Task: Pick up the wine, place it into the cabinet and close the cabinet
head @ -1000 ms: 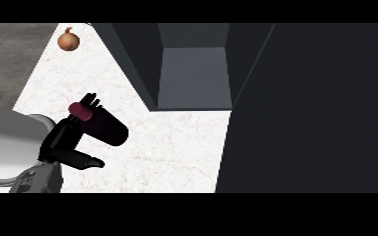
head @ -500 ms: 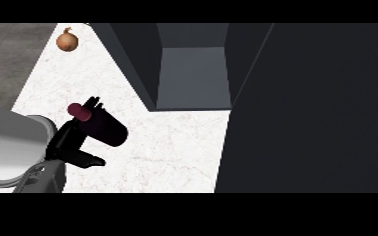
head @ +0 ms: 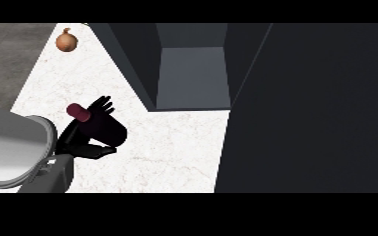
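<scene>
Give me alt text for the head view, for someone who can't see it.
The robot's left hand is open round a dark red wine bottle over a white counter, left of an open dark cabinet. An onion lies at the counter's far left corner.

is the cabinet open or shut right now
Open. The cabinet shows its bare grey inside, and its dark door stands swung out at the right.

Dark-red wine (head: 77,111) top shows, tilted, beside the open grey cabinet (head: 193,75).
</scene>
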You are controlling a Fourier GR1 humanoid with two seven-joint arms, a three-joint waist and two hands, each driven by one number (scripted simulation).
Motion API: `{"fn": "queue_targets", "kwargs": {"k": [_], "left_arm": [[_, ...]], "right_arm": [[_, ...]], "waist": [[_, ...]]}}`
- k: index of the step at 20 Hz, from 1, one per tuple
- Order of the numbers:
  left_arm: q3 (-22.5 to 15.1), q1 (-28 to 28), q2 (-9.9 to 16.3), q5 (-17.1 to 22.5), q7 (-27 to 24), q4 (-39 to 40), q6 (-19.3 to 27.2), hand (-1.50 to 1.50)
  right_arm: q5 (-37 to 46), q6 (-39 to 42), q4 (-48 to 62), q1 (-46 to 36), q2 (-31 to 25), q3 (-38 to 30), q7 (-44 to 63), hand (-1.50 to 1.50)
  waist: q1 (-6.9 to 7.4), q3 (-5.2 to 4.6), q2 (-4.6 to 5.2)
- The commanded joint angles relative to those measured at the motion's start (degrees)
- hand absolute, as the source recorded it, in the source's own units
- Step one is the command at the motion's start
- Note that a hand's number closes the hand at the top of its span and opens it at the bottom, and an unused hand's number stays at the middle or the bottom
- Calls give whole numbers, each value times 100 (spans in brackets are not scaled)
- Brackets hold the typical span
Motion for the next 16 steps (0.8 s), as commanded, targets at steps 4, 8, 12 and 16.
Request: {"fn": "queue_targets", "kwargs": {"k": [4, 8, 12, 16], "left_arm": [[-178, -89, -127, -106, -538, 315, -628, 150], [-671, -240, -213, -700, -1079, -31, -31, 150], [-808, 152, -279, -854, -1878, -259, 334, 150], [-413, -62, -685, -434, -1406, -516, 1201, 150]], "right_arm": [[-379, -161, -421, -210, -56, 26, 740, -150], [-480, -62, -157, -96, -11, -144, 293, -150], [-429, -23, -487, 215, -23, -46, 356, -150], [-143, -91, -149, 98, 98, 169, 92, -150]], "waist": [[-3, -6, -3], [-13, -3, 8], [15, 1, -5], [105, 7, -17]]}}
